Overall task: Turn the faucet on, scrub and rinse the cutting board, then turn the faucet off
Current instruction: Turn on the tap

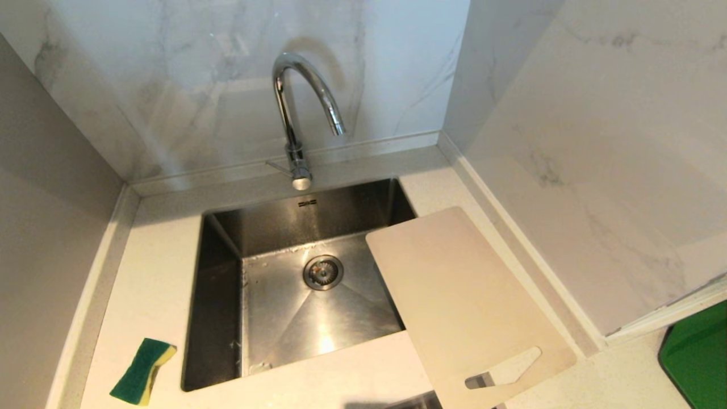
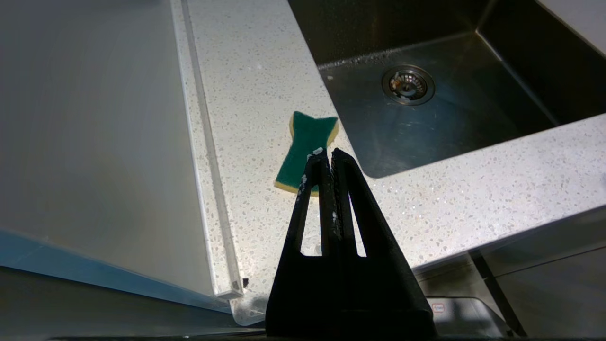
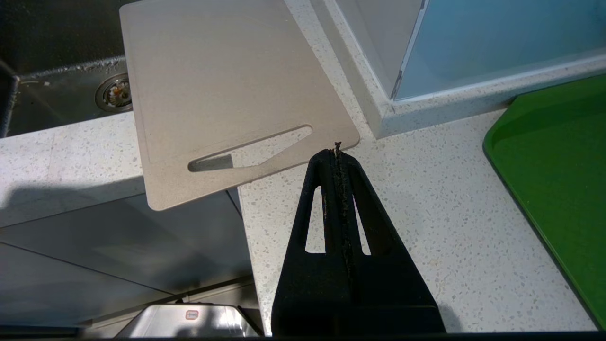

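Note:
The chrome gooseneck faucet stands behind the steel sink, its thin lever at the base; no water runs. The pale beige cutting board lies flat on the counter right of the sink, one corner over the basin, its handle slot toward the front edge. A green-and-yellow sponge lies on the counter left of the sink. My left gripper hangs shut and empty before the sponge. My right gripper is shut and empty, near the board's handle corner. Neither arm shows in the head view.
A green tray sits on the counter at the far right. Marble walls close in behind and on the right; a grey panel stands on the left. The speckled counter's front edge drops to dark cabinet fronts.

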Tool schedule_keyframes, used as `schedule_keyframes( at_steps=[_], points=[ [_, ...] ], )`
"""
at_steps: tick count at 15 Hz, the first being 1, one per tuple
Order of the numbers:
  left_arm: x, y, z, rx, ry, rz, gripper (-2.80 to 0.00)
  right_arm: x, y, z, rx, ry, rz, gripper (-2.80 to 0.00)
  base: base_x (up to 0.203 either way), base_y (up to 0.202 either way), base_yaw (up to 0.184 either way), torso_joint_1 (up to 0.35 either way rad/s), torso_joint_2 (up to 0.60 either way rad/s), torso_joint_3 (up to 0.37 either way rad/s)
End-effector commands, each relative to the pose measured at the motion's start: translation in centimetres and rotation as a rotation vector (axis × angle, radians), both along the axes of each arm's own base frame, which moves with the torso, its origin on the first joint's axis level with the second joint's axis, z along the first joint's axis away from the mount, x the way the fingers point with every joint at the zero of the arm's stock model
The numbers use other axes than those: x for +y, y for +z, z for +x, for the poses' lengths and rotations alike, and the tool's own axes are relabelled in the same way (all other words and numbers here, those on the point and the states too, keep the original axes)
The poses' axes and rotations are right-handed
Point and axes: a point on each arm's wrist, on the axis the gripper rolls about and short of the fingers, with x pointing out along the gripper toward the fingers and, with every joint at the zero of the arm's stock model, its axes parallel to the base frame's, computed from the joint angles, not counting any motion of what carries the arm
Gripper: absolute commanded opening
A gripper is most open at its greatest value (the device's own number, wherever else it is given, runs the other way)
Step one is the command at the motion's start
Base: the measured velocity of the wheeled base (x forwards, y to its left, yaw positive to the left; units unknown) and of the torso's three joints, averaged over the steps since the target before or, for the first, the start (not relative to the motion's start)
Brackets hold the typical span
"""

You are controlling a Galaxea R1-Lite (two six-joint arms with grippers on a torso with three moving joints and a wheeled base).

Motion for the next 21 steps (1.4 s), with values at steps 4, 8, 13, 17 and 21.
schedule_keyframes(
  at_steps=[4, 8, 13, 17, 21],
  points=[
    [0.0, 0.0, 0.0, 0.000, -0.001, 0.002, -2.80, 0.0, 0.0, 0.0, 0.001, 0.001, 0.000, -2.80, 0.000, 0.000, 0.000, 0.000, 0.00, 0.000],
    [0.0, 0.0, 0.0, -0.001, 0.001, 0.001, -2.80, 0.0, 0.0, 0.0, 0.001, 0.001, 0.000, -2.80, 0.000, 0.000, 0.000, 0.000, 0.00, 0.000],
    [0.0, 0.0, 0.0, -0.001, 0.001, 0.002, -2.80, 0.0, 0.0, 0.0, 0.001, 0.001, 0.000, -2.80, 0.000, 0.000, 0.000, 0.000, 0.00, 0.000],
    [0.0, 1.2, -0.3, -0.031, -0.010, 0.044, -2.80, 0.0, 0.0, 0.0, 0.003, 0.001, 0.000, -2.80, 0.000, 0.000, 0.000, 0.000, 0.00, 0.000],
    [-0.1, 6.0, 0.1, -0.025, -0.029, 0.063, -2.80, 0.0, 0.0, 0.0, 0.002, 0.001, 0.000, -2.80, 0.000, 0.000, 0.000, 0.000, 0.00, 0.000]
  ],
)
